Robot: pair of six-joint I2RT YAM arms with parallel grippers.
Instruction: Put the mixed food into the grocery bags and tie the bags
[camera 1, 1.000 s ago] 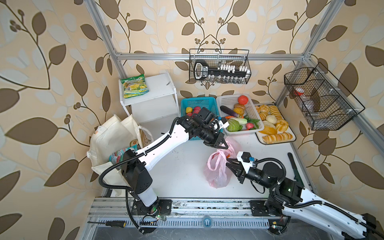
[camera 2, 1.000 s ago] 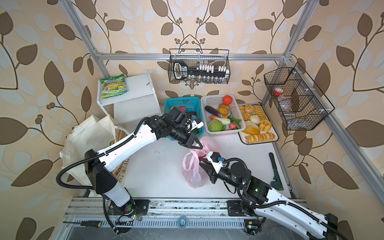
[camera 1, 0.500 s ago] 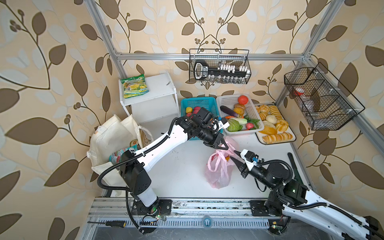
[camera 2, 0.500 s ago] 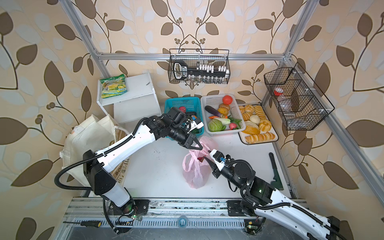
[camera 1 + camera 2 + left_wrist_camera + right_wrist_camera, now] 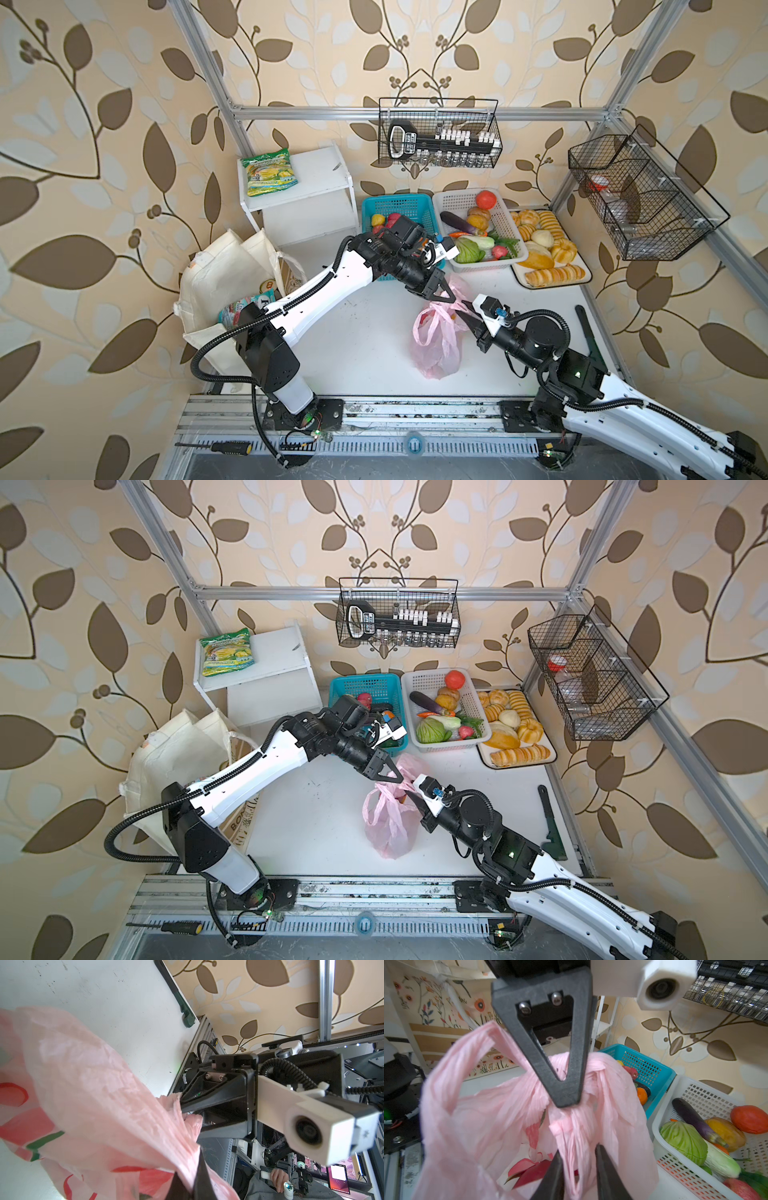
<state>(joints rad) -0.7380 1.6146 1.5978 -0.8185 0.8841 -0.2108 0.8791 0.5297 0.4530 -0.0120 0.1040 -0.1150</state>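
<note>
Pink film first: found the pink plastic bag (image 5: 436, 345) standing on the white table (image 5: 365, 345), right of middle, just in front of the teal basket (image 5: 399, 205) and the white basket (image 5: 457, 203). Logged the left gripper (image 5: 450, 296) clamped tight on the bag's bunched neck, fingertips together. Logged the right gripper (image 5: 462, 309) just beneath on the same neck, fingers narrow, pleated film packed between them. Got from both top views only two tips meeting over the bag; took the grips themselves from the wrist views. Read off the right wrist view a free handle loop (image 5: 438, 1093) upright beside the left tip, plus red leaf-shaped patches (image 5: 527, 1169) behind the film; could not tell fruit from print. Saw only from above the mouth of the cream canvas tote (image 5: 224, 278) at the table's left edge, well apart from the bag, holding a teal-red snack packet (image 5: 239, 311) and a can with gold top (image 5: 268, 285).
</note>
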